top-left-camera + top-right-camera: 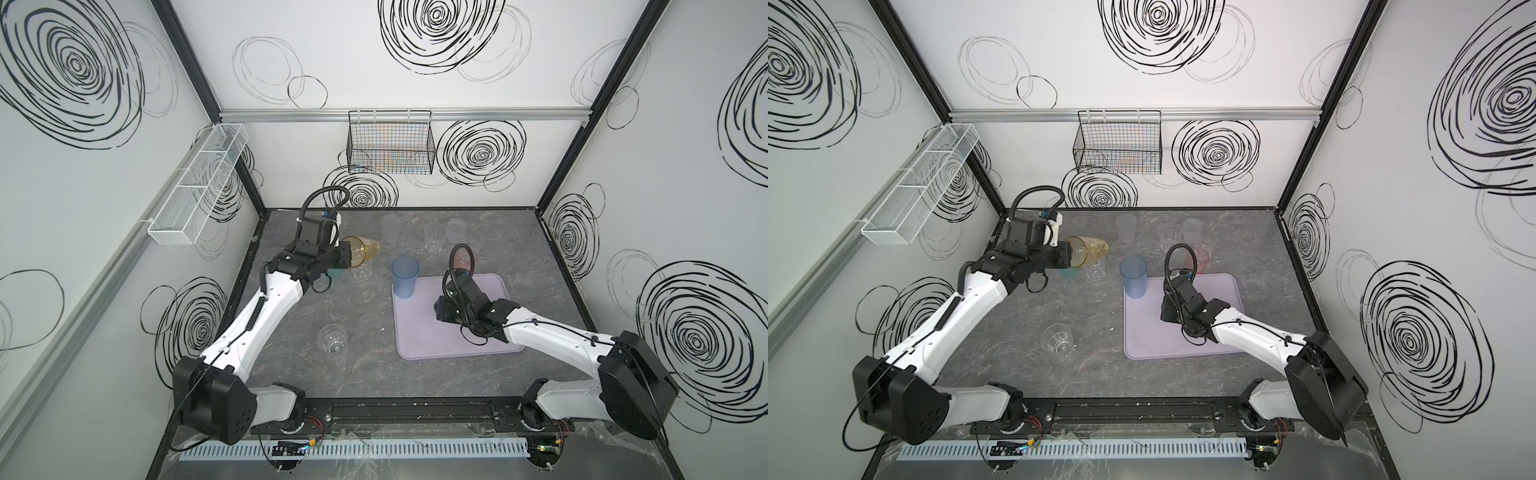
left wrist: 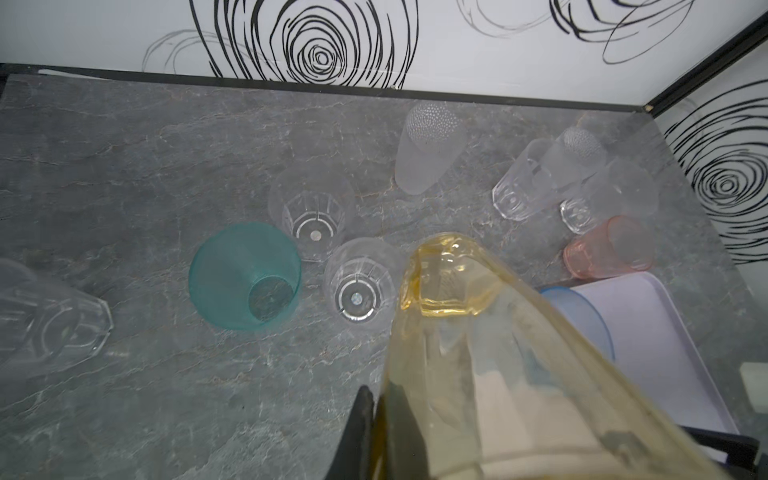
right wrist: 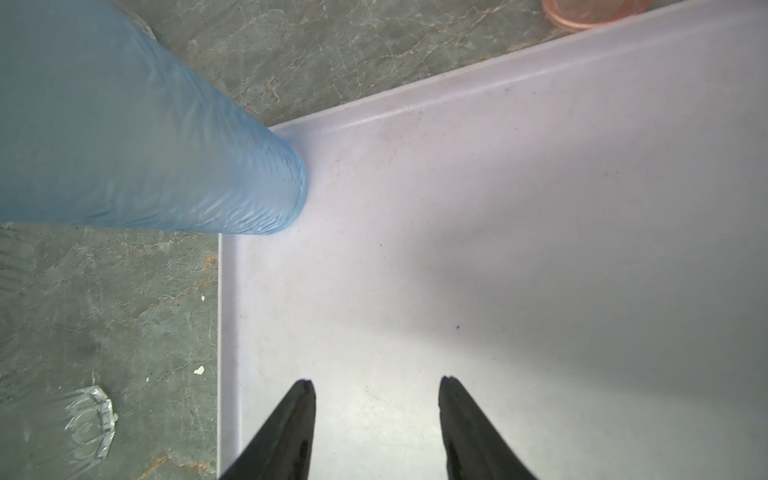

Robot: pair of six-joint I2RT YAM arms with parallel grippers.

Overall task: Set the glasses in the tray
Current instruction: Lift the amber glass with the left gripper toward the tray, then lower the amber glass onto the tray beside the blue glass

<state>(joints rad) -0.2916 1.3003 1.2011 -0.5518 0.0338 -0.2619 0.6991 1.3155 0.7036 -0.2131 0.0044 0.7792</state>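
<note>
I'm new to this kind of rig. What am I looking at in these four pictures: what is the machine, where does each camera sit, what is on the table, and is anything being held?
Two white-and-black robot arms are mounted at the front edge of a grey marble-look table. Two pictures look down from overhead and show nearly the same view. The other two come from a camera on each arm's wrist. The left gripper is shut on a tall amber see-through glass, held tipped sideways above the table. The right gripper hangs open and empty over the flat pale lavender plastic tray, where a tall blue glass stands in a corner. On the table are a teal glass, a short pink glass, a frosted glass and clear faceted glasses.
</note>
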